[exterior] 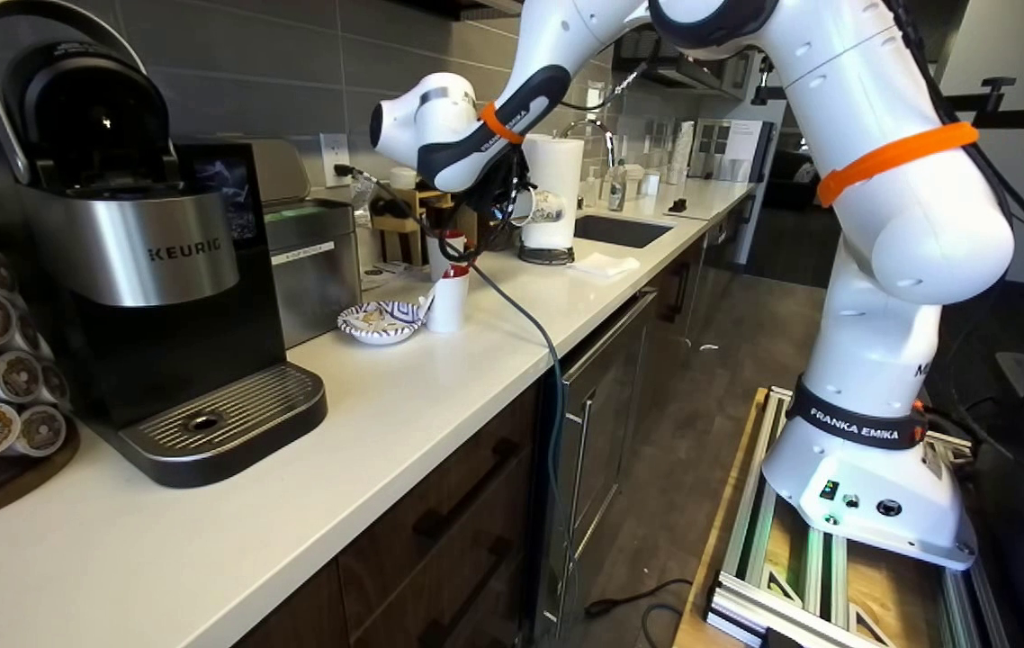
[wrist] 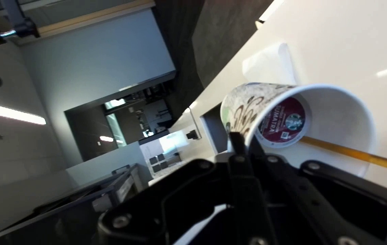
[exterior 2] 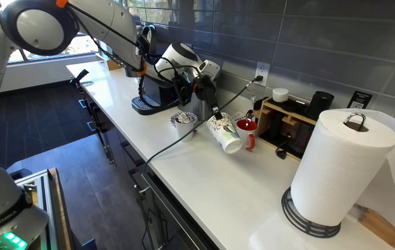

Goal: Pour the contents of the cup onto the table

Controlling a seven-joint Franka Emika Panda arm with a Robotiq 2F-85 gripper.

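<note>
The cup, white with a brown and bluish pattern, hangs tilted on its side above the table, a long off-white countertop (exterior: 440, 396). It shows in both exterior views (exterior: 548, 208) (exterior 2: 224, 133) and in the wrist view (wrist: 341, 119). In the wrist view a dark red coffee pod (wrist: 283, 122) and a wooden stick (wrist: 353, 153) are inside the cup, the stick reaching past the rim. My gripper (wrist: 246, 144) is shut on the cup's rim, one finger outside and one inside the wall. It also shows in an exterior view (exterior 2: 217, 113); the cup's base points away from it.
A red-lined mug (exterior 2: 246, 128) stands close beside the cup. Another white mug (exterior 2: 184, 128) stands by the patterned bowl (exterior: 377, 322). A coffee machine (exterior: 184, 252), a paper-towel roll (exterior 2: 339, 170), a wooden organizer (exterior 2: 287, 121) and a hanging cable (exterior 2: 169, 149) are around.
</note>
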